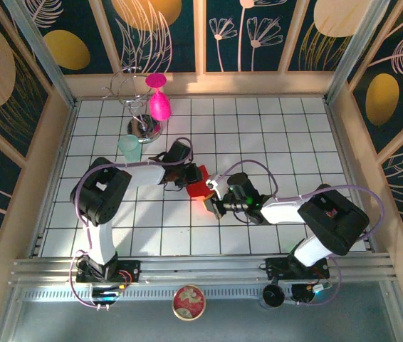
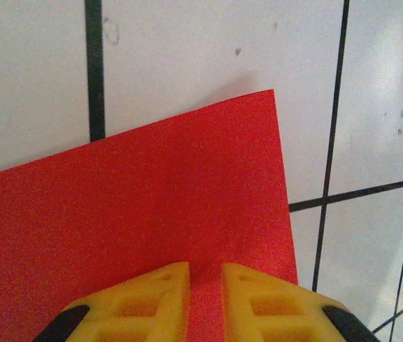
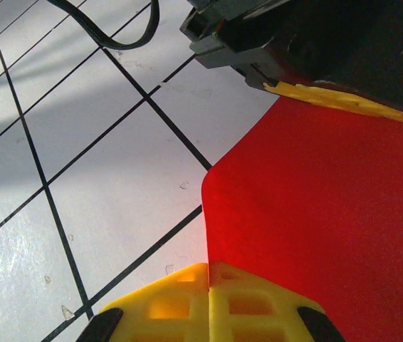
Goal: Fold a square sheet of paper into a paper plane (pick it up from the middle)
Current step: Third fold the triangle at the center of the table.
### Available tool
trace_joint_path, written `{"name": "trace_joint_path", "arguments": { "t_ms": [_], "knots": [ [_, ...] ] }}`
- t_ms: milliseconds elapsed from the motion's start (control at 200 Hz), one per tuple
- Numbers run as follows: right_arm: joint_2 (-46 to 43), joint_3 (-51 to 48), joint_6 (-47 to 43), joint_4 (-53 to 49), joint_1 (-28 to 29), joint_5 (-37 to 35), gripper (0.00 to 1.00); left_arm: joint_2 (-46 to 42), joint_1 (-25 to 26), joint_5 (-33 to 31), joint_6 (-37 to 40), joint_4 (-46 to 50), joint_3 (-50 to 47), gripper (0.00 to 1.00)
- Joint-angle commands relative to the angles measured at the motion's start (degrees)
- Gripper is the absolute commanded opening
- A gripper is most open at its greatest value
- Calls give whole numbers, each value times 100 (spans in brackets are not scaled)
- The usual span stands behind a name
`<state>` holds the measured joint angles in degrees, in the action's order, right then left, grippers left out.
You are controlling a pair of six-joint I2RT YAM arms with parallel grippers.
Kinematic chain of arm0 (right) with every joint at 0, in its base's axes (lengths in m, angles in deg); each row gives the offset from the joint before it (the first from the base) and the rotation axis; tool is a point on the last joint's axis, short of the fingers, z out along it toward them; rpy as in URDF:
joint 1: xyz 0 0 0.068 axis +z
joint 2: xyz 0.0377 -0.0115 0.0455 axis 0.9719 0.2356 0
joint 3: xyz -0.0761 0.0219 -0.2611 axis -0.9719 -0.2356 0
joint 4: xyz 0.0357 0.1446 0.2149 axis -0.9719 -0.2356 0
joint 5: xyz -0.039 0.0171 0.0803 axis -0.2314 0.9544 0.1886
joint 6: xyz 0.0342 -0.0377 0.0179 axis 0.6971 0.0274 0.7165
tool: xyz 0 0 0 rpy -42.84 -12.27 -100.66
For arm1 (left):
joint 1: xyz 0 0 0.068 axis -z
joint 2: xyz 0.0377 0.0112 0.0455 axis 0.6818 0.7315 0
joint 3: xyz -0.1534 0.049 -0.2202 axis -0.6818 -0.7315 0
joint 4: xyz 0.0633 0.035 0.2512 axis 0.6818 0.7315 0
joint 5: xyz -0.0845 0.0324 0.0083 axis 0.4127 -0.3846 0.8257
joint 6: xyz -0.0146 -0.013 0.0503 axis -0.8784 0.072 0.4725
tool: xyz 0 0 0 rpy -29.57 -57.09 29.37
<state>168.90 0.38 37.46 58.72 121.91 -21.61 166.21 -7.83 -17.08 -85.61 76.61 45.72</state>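
Near the middle of the white, black-gridded table (image 1: 280,135), the square sheet of thin bright red paper (image 1: 197,189) sits between the two claws, its surface bowed rather than flat. The left gripper (image 1: 185,173) meets it from about 10 o'clock and the right gripper (image 1: 214,202) from about 4 o'clock. In the right wrist view the yellow ribbed fingers (image 3: 248,299) are clenched together, and the sheet's edge rises out of the seam between them, so that claw is grasping the paper. In the left wrist view the yellow fingers (image 2: 148,292) stand close with a narrow slit, red showing through it, and a corner of the sheet points to 1 o'clock. Whether they pinch the paper I cannot tell. Toward 11 o'clock on the table stand a magenta plastic goblet (image 1: 160,103), a chrome wire stand (image 1: 143,127) and a pale green translucent cup (image 1: 129,148), apart from the sheet.
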Motion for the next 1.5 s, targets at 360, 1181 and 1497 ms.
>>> {"name": "trace_joint_path", "arguments": {
  "t_ms": [360,1181,1497],
  "knots": [
    [264,397,475,-367,-216,-842,0,380,13,-98,419,578,145,17],
    [703,762,407,-647,-241,-1268,0,395,13,-4,525,596,154,16],
    [834,758,440,-717,-247,-1249,0,336,16,-30,503,582,137,16]
  ]
}}
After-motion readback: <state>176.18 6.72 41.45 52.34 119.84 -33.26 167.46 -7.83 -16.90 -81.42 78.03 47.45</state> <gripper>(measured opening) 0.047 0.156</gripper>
